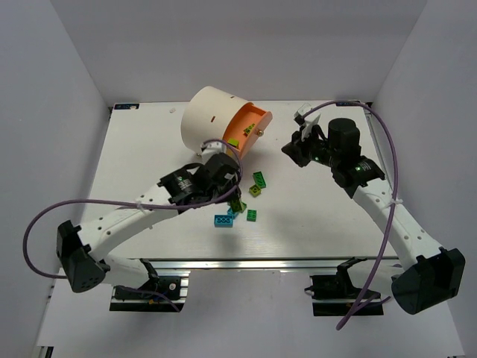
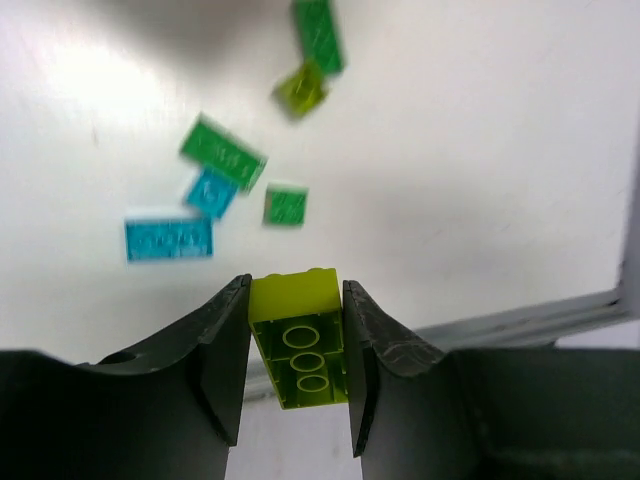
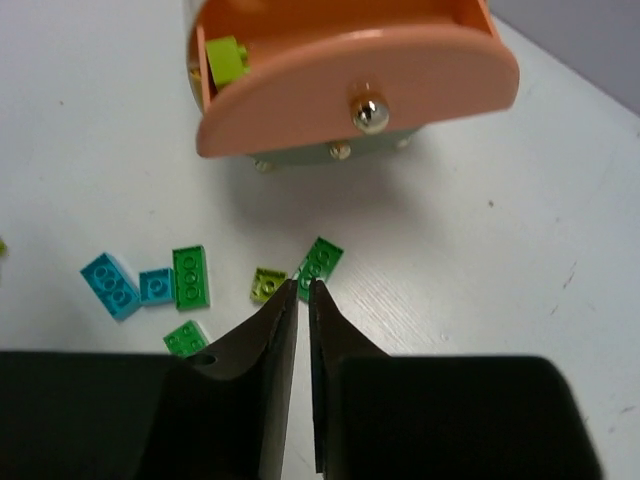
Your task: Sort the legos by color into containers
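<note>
Left arm (image 1: 141,209) is stretching across the white table (image 1: 149,149), the left gripper (image 2: 297,385) hanging above the pile and clamping a yellow-green brick (image 2: 298,345). The right gripper (image 3: 303,298) is facing the open orange drawer (image 3: 300,105), fingers all but touching on nothing. Six loose legos (image 3: 190,277) are lying nearby: three green, two cyan, one yellow-green. A yellow-green piece (image 3: 226,58), possibly two, is sitting in the drawer.

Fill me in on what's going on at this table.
The left pincer grips a yellow-green lego above the table. The orange drawer of the cream drum stands pulled open, with a matching brick already inside. The right pincer is shut and empty, pointed toward that drawer. Loose legos in green, cyan and yellow-green lie on the table below the drawer.
</note>
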Available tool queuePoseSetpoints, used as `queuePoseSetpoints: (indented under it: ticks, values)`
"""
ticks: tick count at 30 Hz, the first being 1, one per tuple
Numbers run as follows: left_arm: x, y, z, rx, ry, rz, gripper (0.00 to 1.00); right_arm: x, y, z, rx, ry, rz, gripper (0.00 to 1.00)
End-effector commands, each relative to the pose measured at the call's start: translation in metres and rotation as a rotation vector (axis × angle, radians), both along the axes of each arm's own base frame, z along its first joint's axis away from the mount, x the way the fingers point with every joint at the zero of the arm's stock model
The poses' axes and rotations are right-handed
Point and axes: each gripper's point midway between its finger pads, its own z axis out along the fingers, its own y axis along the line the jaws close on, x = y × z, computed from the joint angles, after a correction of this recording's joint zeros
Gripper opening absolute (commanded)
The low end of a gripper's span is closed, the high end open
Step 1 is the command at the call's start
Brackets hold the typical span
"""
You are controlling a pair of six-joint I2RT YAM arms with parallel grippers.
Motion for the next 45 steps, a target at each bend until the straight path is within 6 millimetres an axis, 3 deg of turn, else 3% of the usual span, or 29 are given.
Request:
queuePoseSetpoints:
  ticks: [1,5,6,7,10,13,15,16,17,21,28,31,38,45]
  values:
    - [0.029,0.019,0.056,0.065,-0.201,0.035,0.0,-0.002,-0.008,-0.016,0.002,0.076,-0.048,0.16]
    - [0.068,0.03,0.111,0.133,-0.381,0.119,0.0,-0.011,-0.006,-0.043,-0.03,0.126,-0.002,0.26]
    - [0.086,0.033,0.136,0.154,-0.456,0.166,0.0,-0.013,-0.006,-0.047,-0.042,0.123,0.017,0.35]
    - [0.096,0.036,0.147,0.164,-0.491,0.189,0.0,-0.017,-0.005,-0.054,-0.053,0.13,0.034,0.4]
    - [0.131,0.038,0.181,0.204,-0.605,0.25,0.0,-0.027,-0.005,-0.075,-0.08,0.149,0.082,0.53]
    - [0.164,0.034,0.194,0.264,-0.662,0.272,0.0,-0.035,-0.004,-0.089,-0.088,0.179,0.108,0.58]
    - [0.18,0.031,0.194,0.314,-0.673,0.269,0.0,-0.038,-0.002,-0.093,-0.084,0.186,0.116,0.61]
    - [0.193,0.029,0.185,0.351,-0.667,0.277,0.0,-0.039,-0.003,-0.096,-0.084,0.191,0.114,0.62]
    - [0.197,0.024,0.194,0.34,-0.684,0.274,0.0,-0.038,-0.003,-0.096,-0.083,0.189,0.111,0.62]
    - [0.225,0.012,0.192,0.337,-0.71,0.24,0.0,-0.044,-0.005,-0.108,-0.09,0.205,0.115,0.68]
    - [0.244,-0.003,0.168,0.34,-0.668,0.19,0.01,-0.046,-0.004,-0.118,-0.095,0.216,0.129,0.75]
    - [0.243,-0.009,0.166,0.308,-0.667,0.164,0.09,-0.045,0.0,-0.121,-0.089,0.229,0.139,0.76]
    - [0.239,-0.019,0.148,0.273,-0.619,0.126,0.56,-0.035,0.014,-0.139,-0.073,0.298,0.155,0.77]
    - [0.234,-0.015,0.145,0.272,-0.606,0.125,0.68,-0.024,0.033,-0.165,-0.116,0.346,0.196,0.76]
